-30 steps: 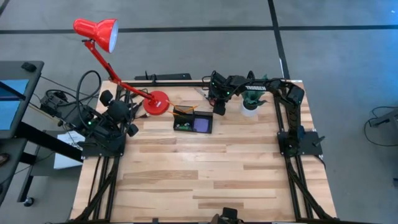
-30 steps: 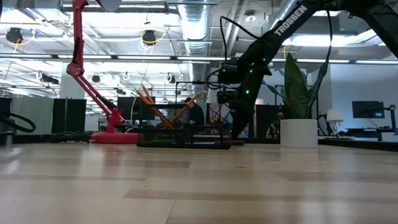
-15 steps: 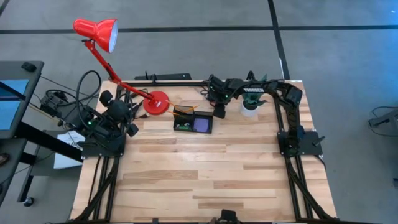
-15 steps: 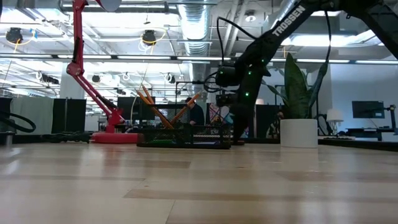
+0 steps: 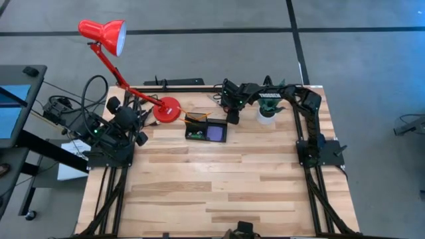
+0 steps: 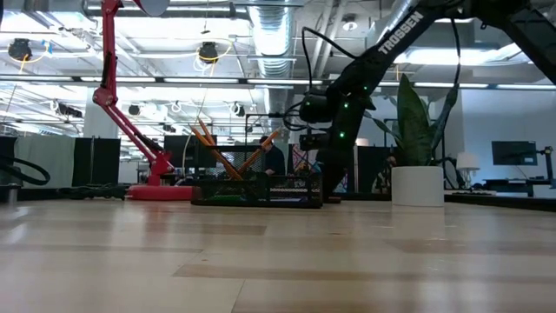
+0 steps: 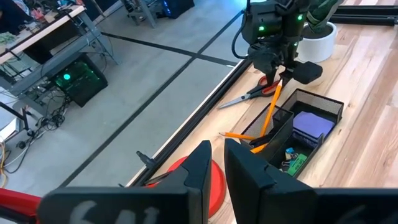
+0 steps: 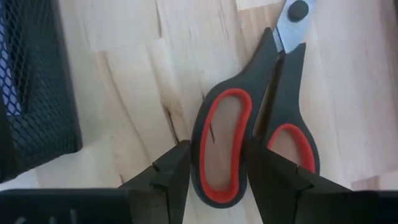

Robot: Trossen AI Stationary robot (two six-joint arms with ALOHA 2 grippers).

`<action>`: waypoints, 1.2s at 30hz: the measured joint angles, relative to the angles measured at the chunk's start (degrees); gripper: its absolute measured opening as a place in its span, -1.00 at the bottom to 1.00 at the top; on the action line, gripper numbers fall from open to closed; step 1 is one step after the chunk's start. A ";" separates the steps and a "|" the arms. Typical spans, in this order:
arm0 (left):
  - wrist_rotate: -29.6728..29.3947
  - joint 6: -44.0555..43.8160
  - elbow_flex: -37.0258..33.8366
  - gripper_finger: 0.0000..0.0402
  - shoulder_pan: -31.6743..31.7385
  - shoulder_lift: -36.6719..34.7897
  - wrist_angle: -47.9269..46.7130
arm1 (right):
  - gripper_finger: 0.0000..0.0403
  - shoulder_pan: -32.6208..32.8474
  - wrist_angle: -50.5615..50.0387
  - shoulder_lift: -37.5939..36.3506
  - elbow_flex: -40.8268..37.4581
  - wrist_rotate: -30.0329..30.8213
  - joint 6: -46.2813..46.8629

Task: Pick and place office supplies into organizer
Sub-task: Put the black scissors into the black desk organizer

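Red-and-black scissors (image 8: pixel 249 118) lie flat on the table, just beyond the far side of the black mesh organizer (image 5: pixel 206 130). My right gripper (image 8: pixel 219 152) points down over their handles, open, with one finger on each side of the larger handle loop (image 8: pixel 225 106). The organizer holds orange pencils (image 7: pixel 270 115) leaning in its taller section, a purple notepad (image 7: pixel 311 124) and a green eraser (image 7: pixel 295 163). My left gripper (image 7: pixel 216 163) hangs shut and holding nothing at the table's left edge, raised above it. My right gripper comes from above with its fingers (image 8: pixel 171 168) close against the two outer sides of the larger handle loop. I cannot tell whether they touch it. The scissors lie flat on the table.
The red lamp's round base (image 5: pixel 167 109) stands left of the organizer, its arm reaching up and left. A white pot with a green plant (image 5: pixel 267 113) stands right of my right gripper. The near half of the wooden table (image 5: pixel 219 192) carries nothing.
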 joint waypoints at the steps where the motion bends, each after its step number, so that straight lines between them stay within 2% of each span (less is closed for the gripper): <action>1: -0.02 0.00 0.00 -0.82 -0.01 -0.02 -0.01 | -0.29 0.00 -0.02 0.04 -0.02 -0.13 -0.10; 13: -0.02 -0.31 0.00 -0.82 -0.01 -0.02 -0.01 | -0.50 -0.08 -3.86 0.16 -0.01 -2.32 0.60; 19: -0.04 -1.44 0.00 -0.82 -0.02 0.00 0.01 | -0.78 1.52 -7.77 0.41 -0.13 4.23 1.72; 22: -0.04 -1.46 0.00 -0.82 -0.02 0.00 0.01 | -0.94 2.09 -8.54 0.27 -0.11 4.36 1.93; 28: -0.04 -1.46 0.00 -0.82 -0.02 0.00 -0.01 | -0.92 3.44 -8.57 0.24 -0.17 4.84 1.93; 36: -0.04 -1.49 0.00 -0.82 0.00 -0.02 -0.01 | -0.98 4.66 -10.94 -5.91 -0.83 8.30 4.82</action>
